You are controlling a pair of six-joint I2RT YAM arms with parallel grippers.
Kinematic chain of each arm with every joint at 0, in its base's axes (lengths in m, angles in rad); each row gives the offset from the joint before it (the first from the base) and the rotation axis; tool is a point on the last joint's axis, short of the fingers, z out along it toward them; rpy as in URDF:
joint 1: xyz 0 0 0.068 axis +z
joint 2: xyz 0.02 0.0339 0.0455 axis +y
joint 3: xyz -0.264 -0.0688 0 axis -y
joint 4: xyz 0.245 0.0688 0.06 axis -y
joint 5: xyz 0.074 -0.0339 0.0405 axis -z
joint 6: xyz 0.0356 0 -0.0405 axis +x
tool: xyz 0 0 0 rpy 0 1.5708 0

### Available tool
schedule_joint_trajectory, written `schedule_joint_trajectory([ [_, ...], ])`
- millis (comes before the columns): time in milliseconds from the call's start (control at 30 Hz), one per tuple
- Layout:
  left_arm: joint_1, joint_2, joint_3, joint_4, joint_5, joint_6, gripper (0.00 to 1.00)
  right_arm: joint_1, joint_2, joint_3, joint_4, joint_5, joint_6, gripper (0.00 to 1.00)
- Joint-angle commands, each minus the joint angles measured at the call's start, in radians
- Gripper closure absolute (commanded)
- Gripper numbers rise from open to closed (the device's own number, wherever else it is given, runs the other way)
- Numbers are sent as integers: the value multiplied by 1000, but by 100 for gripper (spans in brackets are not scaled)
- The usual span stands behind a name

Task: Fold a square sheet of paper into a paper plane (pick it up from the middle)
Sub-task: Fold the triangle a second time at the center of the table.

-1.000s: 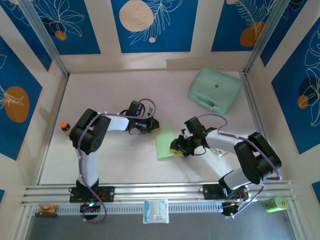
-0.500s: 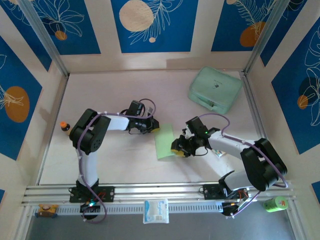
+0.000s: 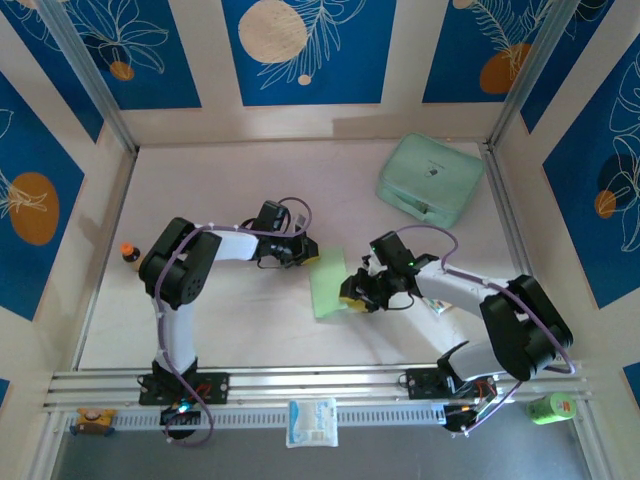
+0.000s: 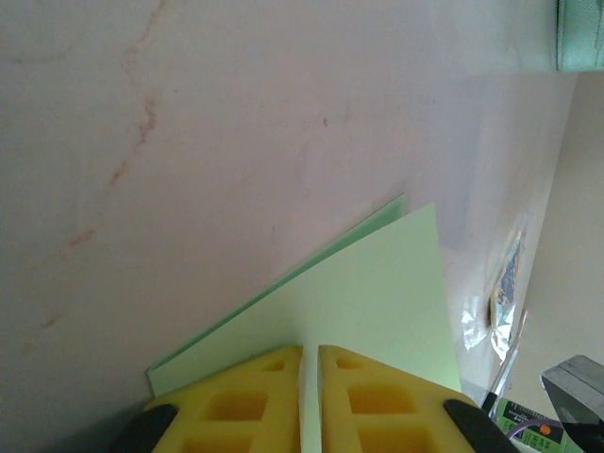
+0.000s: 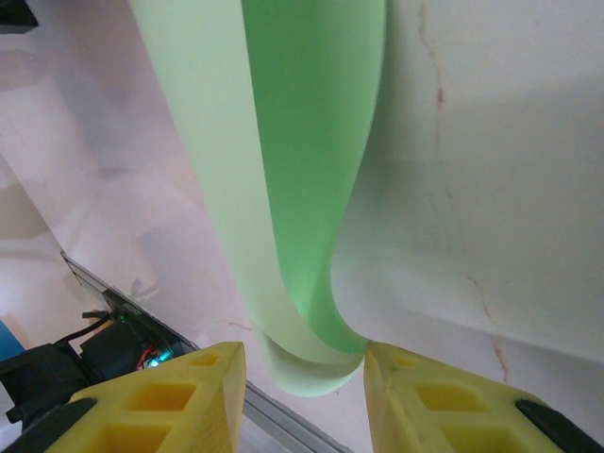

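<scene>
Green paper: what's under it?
The green paper is doubled over, so a second layer of it lies beneath, on the table. Whether anything sits below that layer is covered.

A robot test cell: 2 arms bolted to an aluminium rail (image 3: pixel 330 382), table (image 3: pixel 250 320) boxed by blue patterned panels (image 3: pixel 300 50).

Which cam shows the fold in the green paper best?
Right wrist: the square sheet of paper curls over between the right claw fingers. Left wrist shows two stacked layers at the left claw. Top external shows a small green strip.
</scene>
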Motion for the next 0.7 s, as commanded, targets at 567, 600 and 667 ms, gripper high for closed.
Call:
schedule_joint_trajectory([
  [567,7,32,-10,-109,-22,20,86,33,-26,54,-62,16,-19,61],
  [600,6,35,-10,-109,-21,20,86,30,-17,54,-36,14,-21,60],
  [667,6,36,-8,-110,-20,22,86,19,6,56,12,-11,-28,58],
])
